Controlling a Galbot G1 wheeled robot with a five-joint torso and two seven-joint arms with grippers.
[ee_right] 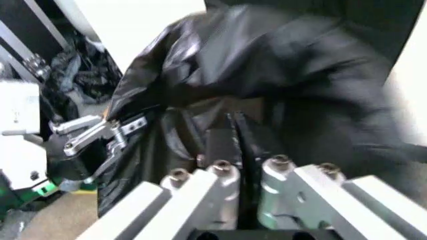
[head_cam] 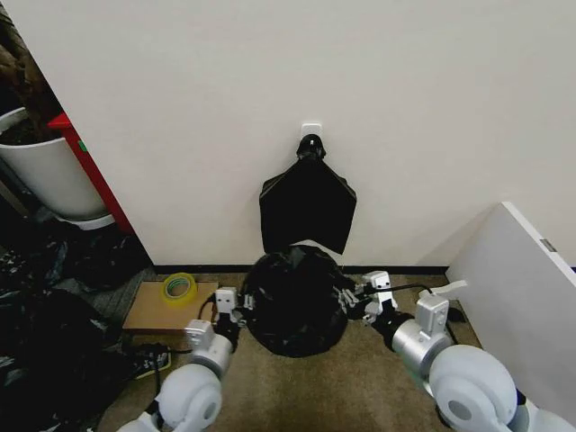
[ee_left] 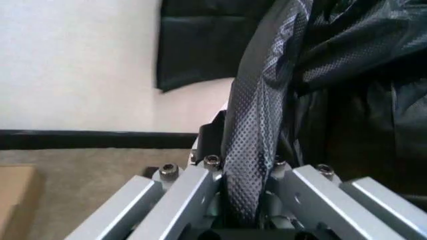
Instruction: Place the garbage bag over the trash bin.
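Observation:
The garbage bag [head_cam: 295, 306] is glossy black and held open in front of the wall, stretched between my two grippers. The trash bin is hidden under it. My left gripper [head_cam: 238, 313] is at the bag's left side. In the left wrist view it [ee_left: 243, 172] is shut on a dotted fold of the film [ee_left: 257, 125]. My right gripper [head_cam: 356, 297] is at the bag's right side. In the right wrist view it [ee_right: 237, 150] is shut on a thin pleat of the bag [ee_right: 267, 65], with the left gripper [ee_right: 93, 137] across the bag.
A flat black bundle [head_cam: 308, 205] hangs on the wall just above the bag. A cardboard piece [head_cam: 148, 310] with a yellow tape roll [head_cam: 178, 288] lies at the left. Farther left are a white tub [head_cam: 49, 175] and rumpled black plastic [head_cam: 45, 346]. A white panel [head_cam: 526, 297] stands at the right.

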